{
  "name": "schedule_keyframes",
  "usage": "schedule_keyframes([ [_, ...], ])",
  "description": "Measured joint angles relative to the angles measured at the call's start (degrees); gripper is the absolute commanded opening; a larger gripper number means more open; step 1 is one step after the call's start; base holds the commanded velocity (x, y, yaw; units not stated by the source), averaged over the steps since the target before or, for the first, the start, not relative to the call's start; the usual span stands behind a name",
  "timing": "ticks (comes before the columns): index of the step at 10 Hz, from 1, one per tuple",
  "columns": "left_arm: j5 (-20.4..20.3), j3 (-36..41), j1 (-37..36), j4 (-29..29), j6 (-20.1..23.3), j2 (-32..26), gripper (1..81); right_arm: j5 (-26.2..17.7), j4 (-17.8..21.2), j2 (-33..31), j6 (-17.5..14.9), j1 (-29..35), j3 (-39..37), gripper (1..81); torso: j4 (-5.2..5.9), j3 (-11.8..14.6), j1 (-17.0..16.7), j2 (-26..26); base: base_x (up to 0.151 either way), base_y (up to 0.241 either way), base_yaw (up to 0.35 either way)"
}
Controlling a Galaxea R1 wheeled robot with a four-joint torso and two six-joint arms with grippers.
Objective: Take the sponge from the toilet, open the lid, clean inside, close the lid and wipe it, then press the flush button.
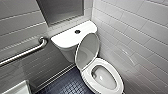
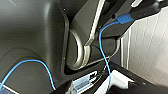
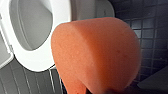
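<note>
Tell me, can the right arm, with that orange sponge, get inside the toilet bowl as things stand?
Probably yes. The lid stands raised by the tank, so the bowl lies open, and the held sponge hangs close beside the seat with nothing seen between them.

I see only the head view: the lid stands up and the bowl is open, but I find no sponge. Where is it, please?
Observer: The right wrist view has the sponge, orange, close before the camera.
Operator: What lies behind it?
Observer: The front rim of the toilet and dark floor tiles.
Operator: And the left arm?
Observer: Its wrist view faces the robot's own dark body, with a blue cable across it.
</note>
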Motion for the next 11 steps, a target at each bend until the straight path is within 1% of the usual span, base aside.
schedule_keyframes([
  [1,0.0,0.0,0.0,0.0,0.0,0.0,81.1,-5.1,-4.8,-0.3,-0.3,3.3,0.6,1.0,0.0,0.0,0.0,0.0,0.0,0.0,0.0],
  [3,0.0,0.0,-0.6,0.0,0.1,0.0,81.1,-11.2,-8.2,-2.0,-0.4,6.3,1.8,1.0,0.0,0.0,0.0,0.0,0.0,0.0,0.0],
  [4,0.0,0.0,-0.7,0.0,0.1,0.0,81.1,-13.2,-9.2,-2.6,-0.4,8.2,3.3,1.0,0.0,0.0,0.0,0.0,0.0,0.0,0.0],
  [5,0.0,0.0,-0.6,0.0,0.1,0.1,81.1,-14.1,-10.5,-2.7,-0.6,10.6,4.8,1.0,0.0,0.0,0.0,0.0,0.0,0.0,0.0],
  [7,0.0,0.0,-0.6,0.0,0.1,0.3,81.1,-17.1,-11.4,-2.5,-0.6,16.6,6.6,1.0,0.0,0.0,0.0,0.0,0.0,0.0,0.0],
  [9,0.0,0.0,-0.6,0.0,0.1,0.3,81.1,-21.3,-11.8,-1.1,-0.5,21.0,6.7,1.0,0.0,0.0,0.0,0.0,0.0,0.0,0.0],
  [11,0.0,0.0,-0.7,0.0,0.1,0.3,81.1,-24.3,-12.0,3.4,-0.3,23.7,5.5,1.0,0.15,0.0,0.0,0.0,0.0,0.0,0.0],
])
